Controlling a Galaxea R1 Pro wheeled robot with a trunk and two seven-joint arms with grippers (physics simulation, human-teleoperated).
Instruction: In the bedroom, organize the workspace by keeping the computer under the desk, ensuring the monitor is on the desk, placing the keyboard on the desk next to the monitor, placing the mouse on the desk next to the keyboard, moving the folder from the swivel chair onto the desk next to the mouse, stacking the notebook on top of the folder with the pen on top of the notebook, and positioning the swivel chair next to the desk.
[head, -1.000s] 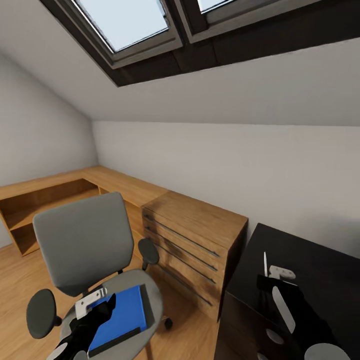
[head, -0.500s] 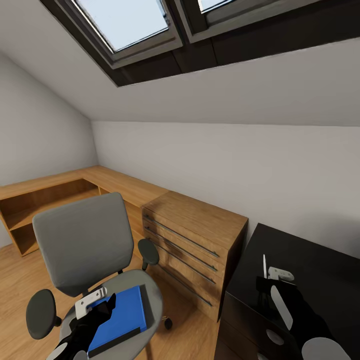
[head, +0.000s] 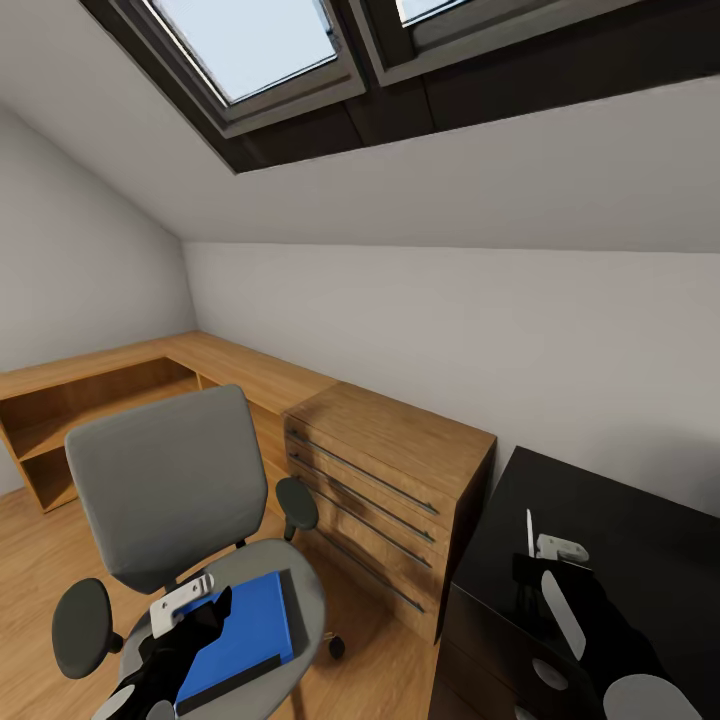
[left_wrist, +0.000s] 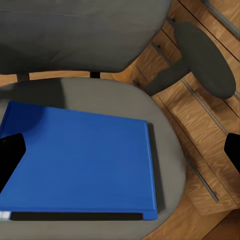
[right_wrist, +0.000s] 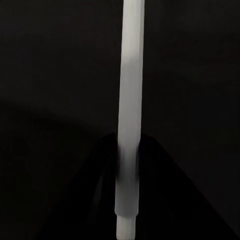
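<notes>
Folder (head: 243, 632), one, bright blue, flat on grey seat of swivel chair (head: 165, 485), lower left of head frame. Left gripper (head: 195, 615) above folder, fingers spread wide, holding nothing. Right gripper (head: 530, 570) clamped on one white pen (head: 530, 530), upright over glossy black desk (head: 640, 540), lower right. Wooden dresser (head: 390, 470) between chair and desk. Sloped white walls; two skylights (head: 260, 40) at top.

Soft daylight from the skylights (head: 250, 45) lights the room evenly, shadows faint, the right wrist view nearly black

Wooden dresser (head: 385, 495) (sloped skylights (head: 250, 40) above)
</notes>
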